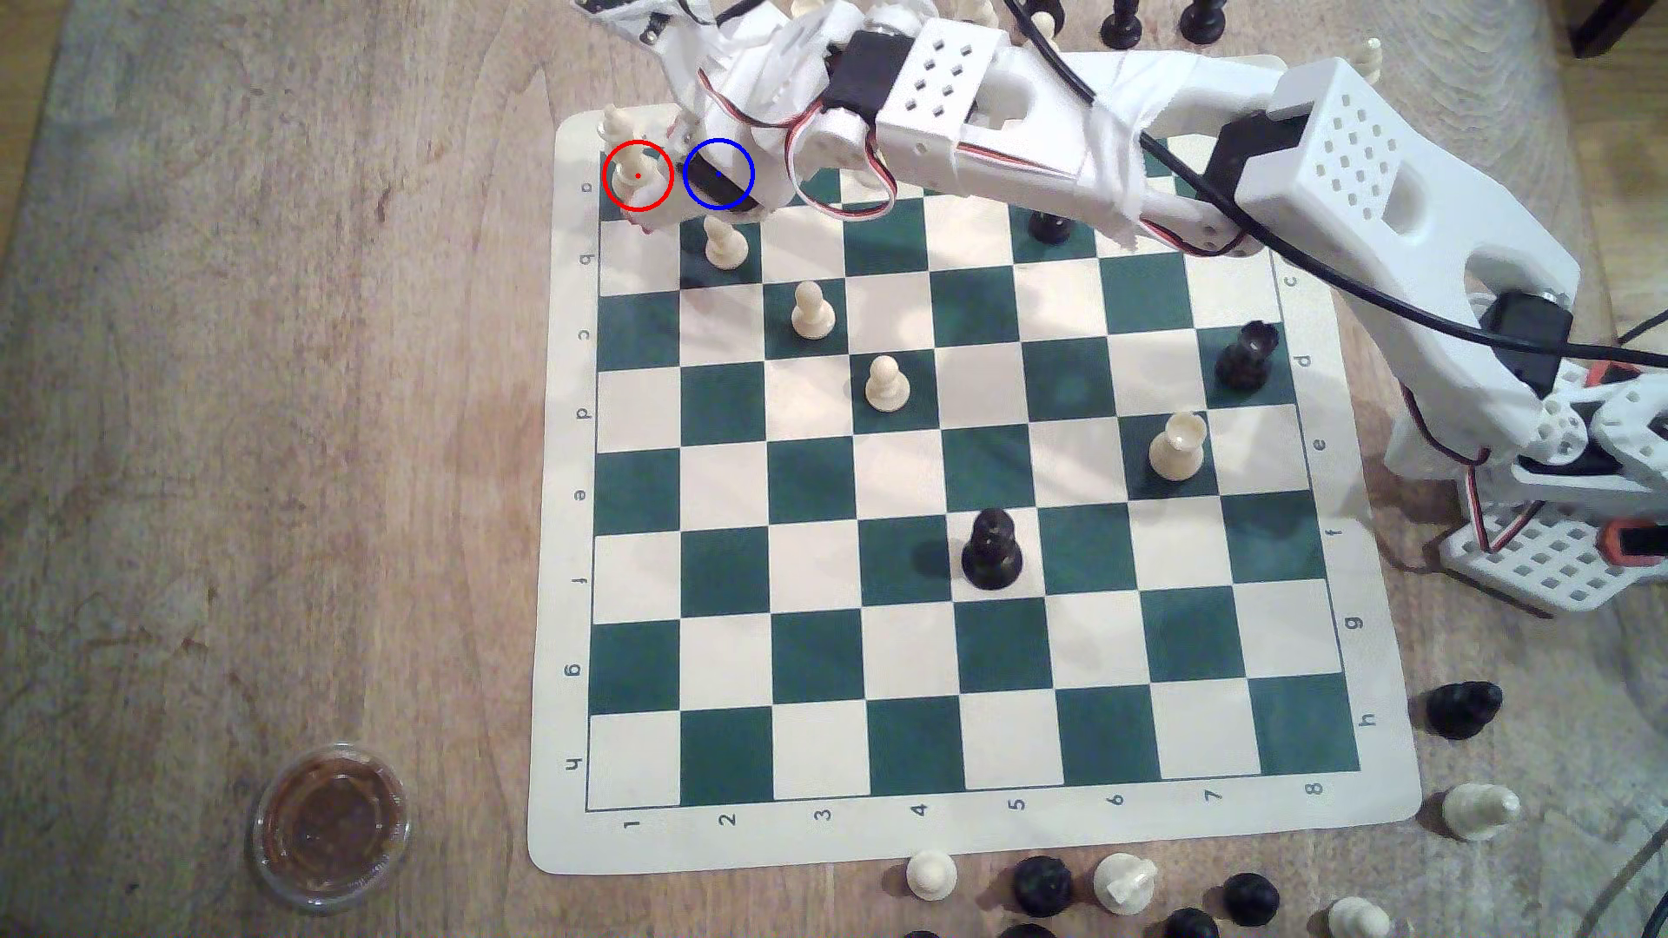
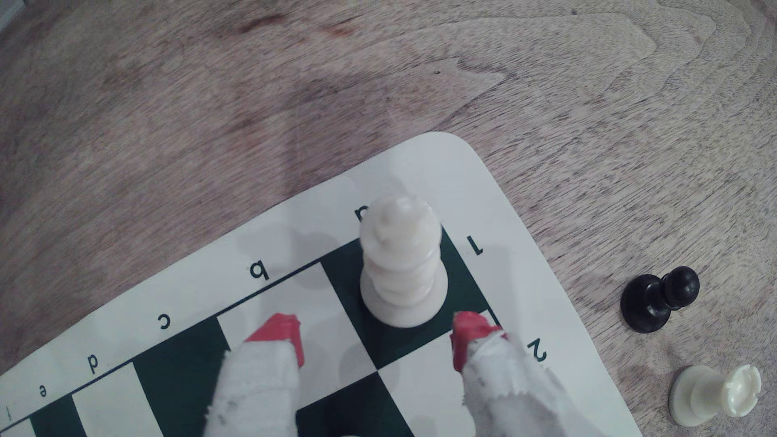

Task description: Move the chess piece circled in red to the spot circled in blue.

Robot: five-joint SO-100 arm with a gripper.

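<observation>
At the far left corner of the chessboard (image 1: 948, 505) in the exterior view, the cream king (image 2: 399, 264) stands upright on the green corner square a1. The target square (image 1: 719, 174) lies just beside it, under the arm. The likeliest mishap is a red fingertip (image 2: 466, 336) clipping the wide base and toppling it. The jaws (image 2: 374, 338) stand wide apart, holding nothing, short of the piece.
</observation>
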